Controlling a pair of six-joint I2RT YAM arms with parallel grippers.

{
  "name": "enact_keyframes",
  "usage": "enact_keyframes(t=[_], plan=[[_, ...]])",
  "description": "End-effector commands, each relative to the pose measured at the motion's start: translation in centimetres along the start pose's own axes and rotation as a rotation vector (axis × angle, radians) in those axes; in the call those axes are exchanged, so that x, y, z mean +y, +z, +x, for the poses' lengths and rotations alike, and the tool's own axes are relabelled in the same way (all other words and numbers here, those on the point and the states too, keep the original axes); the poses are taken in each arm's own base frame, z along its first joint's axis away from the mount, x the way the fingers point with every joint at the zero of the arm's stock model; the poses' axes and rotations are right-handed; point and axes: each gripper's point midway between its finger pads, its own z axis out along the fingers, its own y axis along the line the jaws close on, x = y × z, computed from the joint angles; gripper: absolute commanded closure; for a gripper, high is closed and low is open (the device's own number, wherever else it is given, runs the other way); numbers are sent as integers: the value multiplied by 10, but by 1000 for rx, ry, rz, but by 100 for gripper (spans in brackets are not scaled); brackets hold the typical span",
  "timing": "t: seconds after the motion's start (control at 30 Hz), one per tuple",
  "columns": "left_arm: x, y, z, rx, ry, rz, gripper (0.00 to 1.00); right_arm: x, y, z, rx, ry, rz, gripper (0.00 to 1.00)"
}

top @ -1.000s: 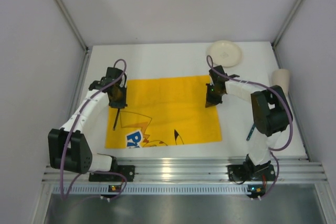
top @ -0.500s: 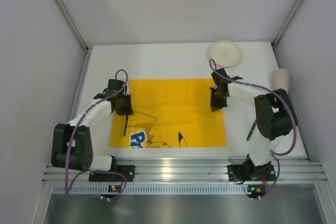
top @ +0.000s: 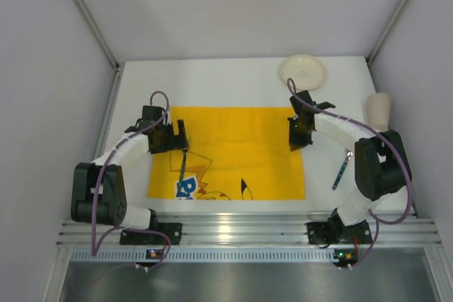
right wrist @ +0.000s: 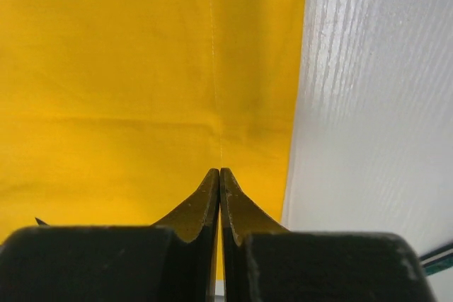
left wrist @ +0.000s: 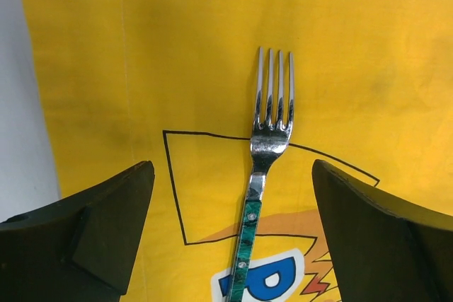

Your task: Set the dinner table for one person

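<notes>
A fork with a green marbled handle lies flat on the yellow cartoon mat, tines pointing away from me. My left gripper hangs open just above it, a finger on each side of the handle, touching nothing. From above, the fork sits on the mat's left part under the left gripper. My right gripper is shut over the mat's right edge, with nothing visible between its fingers. The mat lies on the white dinner table.
A cream plate sits at the back right of the table and a beige cup at the right edge. A green-handled utensil lies on the bare table right of the mat, beside the right arm's elbow.
My left gripper has opened and let go of the fork, which now lies on the mat further right. The mat has shifted right and squared up, and the right gripper moved with it.
</notes>
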Motion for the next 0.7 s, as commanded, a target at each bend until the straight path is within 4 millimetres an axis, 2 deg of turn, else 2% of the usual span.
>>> enact_keyframes(t=[0.0, 0.1, 0.17, 0.2, 0.23, 0.27, 0.3, 0.33, 0.37, 0.4, 0.43, 0.6, 0.67], plan=[[-6, -19, -42, -116, 33, -4, 1, -1, -35, -15, -79, 6, -10, 100], [-9, -42, -63, -176, 50, -25, 2, -22, -64, -27, -159, 53, 79, 100], [-14, -58, -74, -214, 59, -14, 1, -39, -80, -27, -187, 111, 111, 100], [-19, -62, -76, -222, 64, 8, 2, -55, -83, -29, -196, 197, 122, 100], [-23, -69, -79, -242, 69, 24, 1, -58, -85, -26, -186, 241, 93, 100], [-26, -73, -80, -250, 66, 39, 1, -77, -84, -22, -183, 350, 92, 100], [-30, -75, -80, -253, 59, 59, 1, -84, -83, -18, -171, 402, 81, 99], [-38, -79, -77, -252, 61, 101, 1, -88, -80, -14, -153, 446, 60, 88], [-40, -79, -76, -250, 55, 114, 1, -95, -75, -8, -133, 472, 74, 70], [-44, -80, -73, -243, 51, 135, 1, -109, -74, -7, -118, 541, 74, 42], [-47, -81, -71, -241, 54, 149, 1, -116, -73, -4, -106, 558, 100, 1], [-60, -77, -65, -229, 52, 200, 1, -171, -84, 0, -103, 647, 279, 0], [-63, -74, -61, -213, 55, 222, 1, -187, -84, 4, -80, 683, 315, 0]])
